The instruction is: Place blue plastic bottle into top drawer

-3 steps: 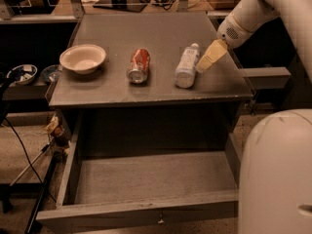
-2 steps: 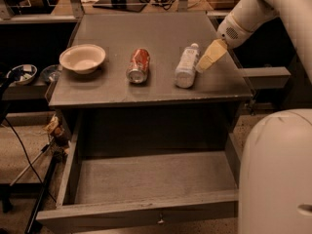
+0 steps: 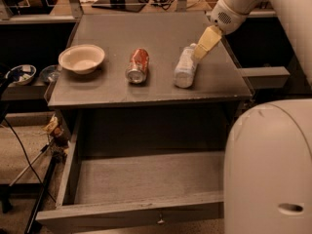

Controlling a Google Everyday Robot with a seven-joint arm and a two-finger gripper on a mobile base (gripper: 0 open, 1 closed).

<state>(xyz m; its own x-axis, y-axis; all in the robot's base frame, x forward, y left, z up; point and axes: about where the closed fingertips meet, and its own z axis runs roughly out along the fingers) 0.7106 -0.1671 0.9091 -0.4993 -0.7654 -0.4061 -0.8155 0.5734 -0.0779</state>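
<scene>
At the far left, outside the cabinet, we see a small dark dish (image 3: 21,74) on a low shelf, and under it some black cables (image 3: 24,155) go down to the floor. On the grey top of the cabinet (image 3: 161,33) three things are in a row, well apart from each other. First is a pale bowl (image 3: 82,58), which stands upright near the left edge. Next is a red soda can (image 3: 138,66), which lies on its side near the middle. Then comes the blue plastic bottle (image 3: 185,67), which also lies on its side on the cabinet top, right of the can, with its narrow end pointing to the back. Under the top, the top drawer (image 3: 107,214) is pulled out toward us; its small metal knob (image 3: 160,221) sits at the centre of the front panel, and the bottle is not in it. The gripper (image 3: 199,54) comes down slantwise from the upper right and its yellowish tip is just beside the back end of the bottle, on the right side of it. We cannot tell if it touches the bottle, and we cannot tell if the gripper is released or clenched. The white arm (image 3: 234,6) goes up from it to the right corner, and the white body of the robot (image 3: 268,165) covers the lower right, in front of the right end of the drawer.
</scene>
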